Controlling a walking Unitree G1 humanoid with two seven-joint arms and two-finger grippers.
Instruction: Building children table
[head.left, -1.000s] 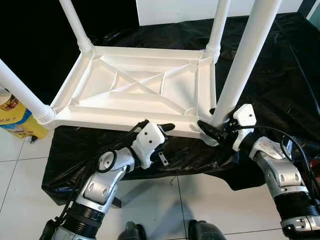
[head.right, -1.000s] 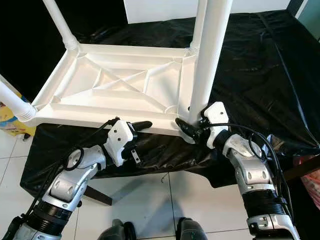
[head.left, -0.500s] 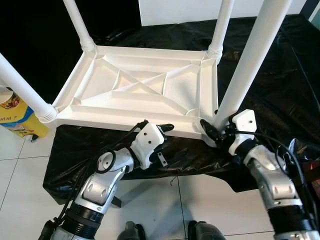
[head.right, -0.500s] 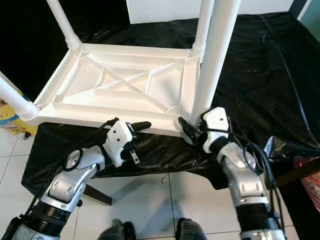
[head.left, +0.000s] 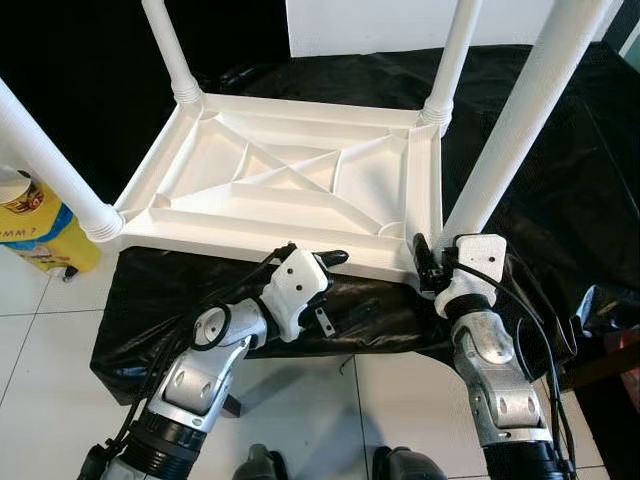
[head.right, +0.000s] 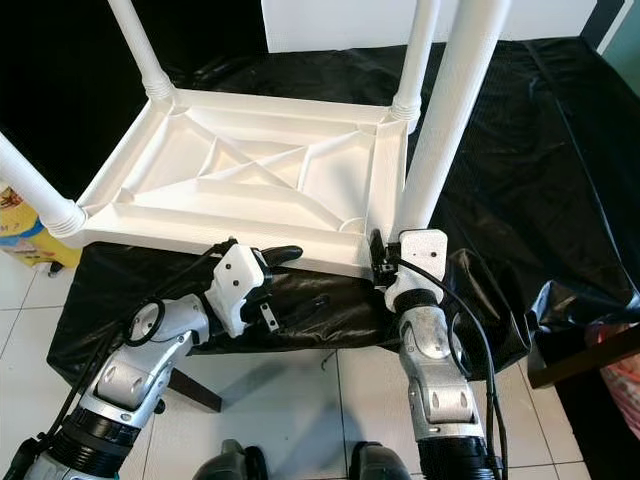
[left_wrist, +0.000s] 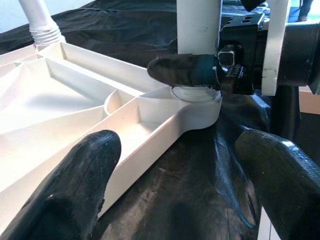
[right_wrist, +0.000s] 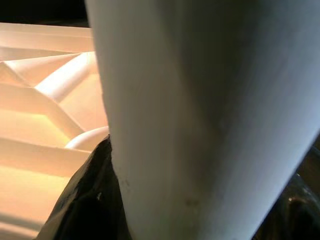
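Black plastic sheet (head.left: 560, 150) covers your work surface, with white floor tiles (head.left: 40, 330) below. Your right gripper (head.left: 432, 268) pinches the table leg (head.left: 520, 120) on the upside-down white table (head.left: 290, 190); your left gripper (head.left: 318, 272) is spread open at its near edge.

- We see an indoor room with a glossy white tiled floor (head.left: 40, 330) at 7 o'clock.
- A black plastic sheet (head.left: 560, 170) drapes the work surface; a white wall panel (head.left: 370, 25) stands at 12 o'clock.

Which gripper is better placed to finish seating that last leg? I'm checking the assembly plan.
The right gripper: it already clasps the leg at its socket. The left gripper sits open by the tabletop's edge.
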